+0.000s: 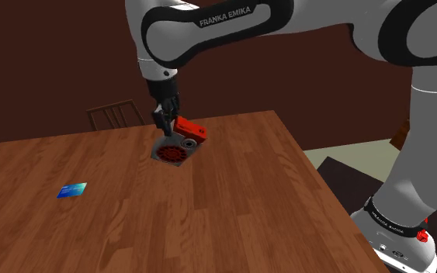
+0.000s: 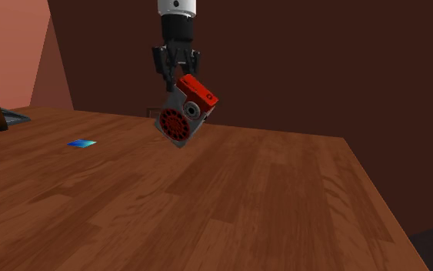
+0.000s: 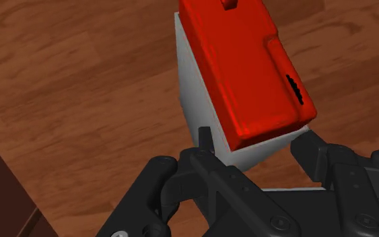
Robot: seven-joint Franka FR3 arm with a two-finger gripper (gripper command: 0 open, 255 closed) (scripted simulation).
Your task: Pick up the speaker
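Note:
The speaker [image 2: 182, 113] is a grey box with a red top and red round grilles on its face. It hangs tilted in the air above the wooden table [image 2: 230, 200], clear of the surface. My black gripper [image 2: 178, 73] is shut on its upper corner. In the shoulder view the gripper [image 1: 163, 118] holds the speaker [image 1: 179, 143] over the far middle of the table [image 1: 232, 202]. The wrist view shows the speaker's red top [image 3: 245, 71] and grey side clasped by the fingers [image 3: 204, 145].
A small blue card [image 1: 72, 190] lies flat on the table toward the shoulder view's left, also visible as the card [image 2: 81, 143]. A wooden chair back [image 1: 116, 116] stands behind the table's far edge. Dark brown walls surround the table.

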